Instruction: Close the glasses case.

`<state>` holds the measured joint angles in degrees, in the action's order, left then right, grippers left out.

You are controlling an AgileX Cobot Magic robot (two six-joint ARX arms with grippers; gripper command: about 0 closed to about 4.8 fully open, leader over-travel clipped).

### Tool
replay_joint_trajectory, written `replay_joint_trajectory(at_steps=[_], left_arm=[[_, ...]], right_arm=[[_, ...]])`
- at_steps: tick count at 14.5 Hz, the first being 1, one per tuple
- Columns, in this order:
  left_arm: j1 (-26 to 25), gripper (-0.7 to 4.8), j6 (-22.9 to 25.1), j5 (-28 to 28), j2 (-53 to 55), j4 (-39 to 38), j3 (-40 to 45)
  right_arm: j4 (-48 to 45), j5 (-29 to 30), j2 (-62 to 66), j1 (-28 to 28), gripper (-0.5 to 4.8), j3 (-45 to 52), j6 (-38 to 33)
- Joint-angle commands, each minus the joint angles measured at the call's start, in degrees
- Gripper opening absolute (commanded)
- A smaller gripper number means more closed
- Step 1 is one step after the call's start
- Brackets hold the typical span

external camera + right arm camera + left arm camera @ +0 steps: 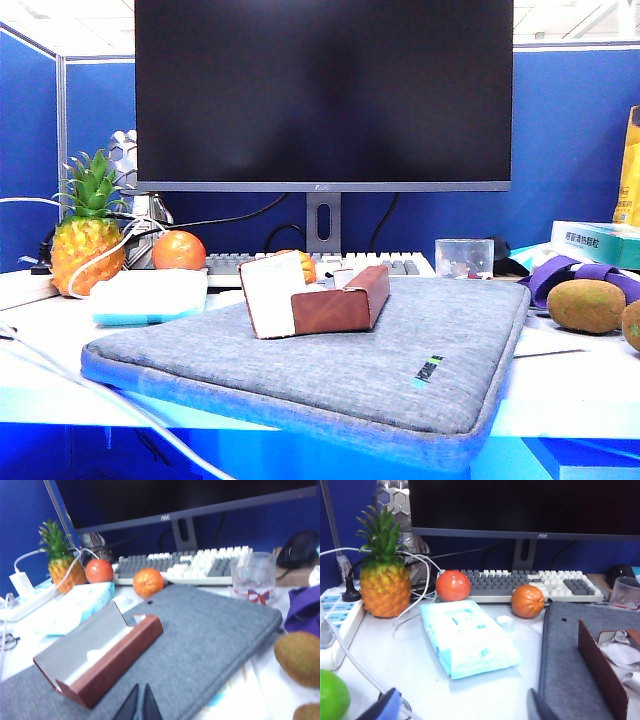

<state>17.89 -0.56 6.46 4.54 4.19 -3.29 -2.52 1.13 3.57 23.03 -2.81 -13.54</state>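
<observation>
The glasses case [340,300] is a reddish-brown boxy case lying on a grey fabric laptop sleeve [330,375], its cream-lined flap lid [272,293] standing open. In the right wrist view the glasses case [107,655] lies just ahead of my right gripper [140,703], whose dark fingertips are pressed together, shut and empty, above the sleeve [210,630]. My left gripper [462,709] hovers open over the white desk, its fingers [384,707] set wide apart, with the case [602,672] off to one side. Neither gripper shows in the exterior view.
A pineapple [88,240], a red-orange fruit [179,250] and a tissue pack [150,295] sit left of the sleeve. Behind are a keyboard [395,265], monitor stand [323,222] and plastic cup [463,258]. Kiwis [585,305] lie at right; a white cable [120,400] crosses the front left.
</observation>
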Motion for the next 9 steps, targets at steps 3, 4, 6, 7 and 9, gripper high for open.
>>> replay_joint_trajectory(at_steps=[3, 4, 6, 7, 9], left_arm=[[0.00, 3.37, -2.10, -1.79, 0.07, 2.69, -0.13], [0.00, 3.37, -3.45, -1.84, 0.07, 2.64, -0.13], [0.00, 3.37, -4.70, -5.66, 0.07, 2.82, -0.17], [0.00, 3.36, -6.64, -6.43, 0.22, 3.13, -0.28], [-0.02, 3.36, -8.57, -6.29, 0.26, 6.97, -0.35]], right_arm=[[-2.43, -1.20, -0.02, -0.02, -0.01, -0.26, -0.15], [-2.47, -1.18, -0.02, -0.02, 0.00, -0.26, -0.15], [-5.01, -1.18, 0.04, 0.00, 0.00, -0.26, -0.15], [-7.19, -1.44, 0.07, -0.02, 0.00, -0.26, -0.13], [-8.59, -3.17, 0.09, -0.02, 0.00, -0.44, -0.13]])
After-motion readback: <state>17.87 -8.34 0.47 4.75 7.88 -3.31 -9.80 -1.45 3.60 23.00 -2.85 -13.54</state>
